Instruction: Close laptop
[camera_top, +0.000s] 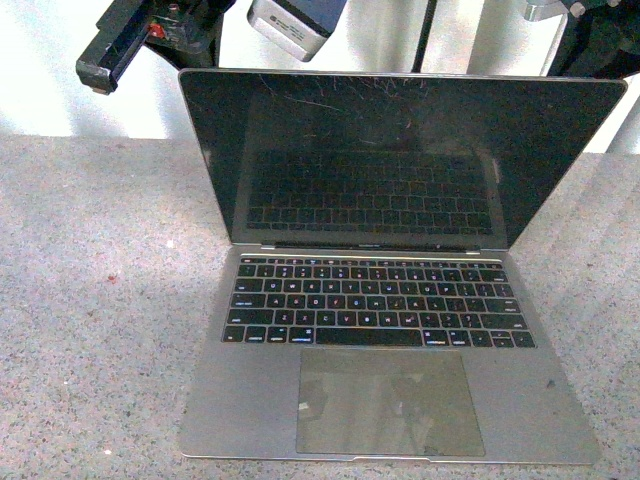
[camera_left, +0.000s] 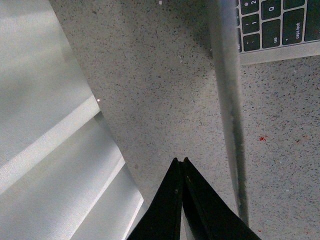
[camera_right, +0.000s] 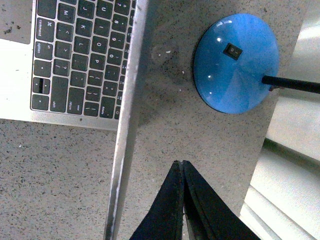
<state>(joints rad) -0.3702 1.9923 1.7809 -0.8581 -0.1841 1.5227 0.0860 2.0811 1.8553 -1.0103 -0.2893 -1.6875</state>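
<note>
The silver-grey laptop (camera_top: 390, 400) stands open on the speckled table, its scratched black screen (camera_top: 400, 155) upright and its black keys and large trackpad facing me. My left gripper (camera_left: 180, 160) is shut and empty, behind the lid's edge (camera_left: 227, 100), a little apart from it. My right gripper (camera_right: 179, 163) is shut and empty, also behind the lid's edge (camera_right: 127, 125) and apart from it. In the front view dark and silver-grey arm parts (camera_top: 125, 40) show above the screen. The lid's back and logo are hidden.
A blue round lamp base (camera_right: 235, 62) with a black switch and stem stands on the table behind the laptop, near my right gripper. A white wall (camera_left: 45, 150) rises at the table's far edge. The speckled grey table (camera_top: 90, 330) spreads left of the laptop.
</note>
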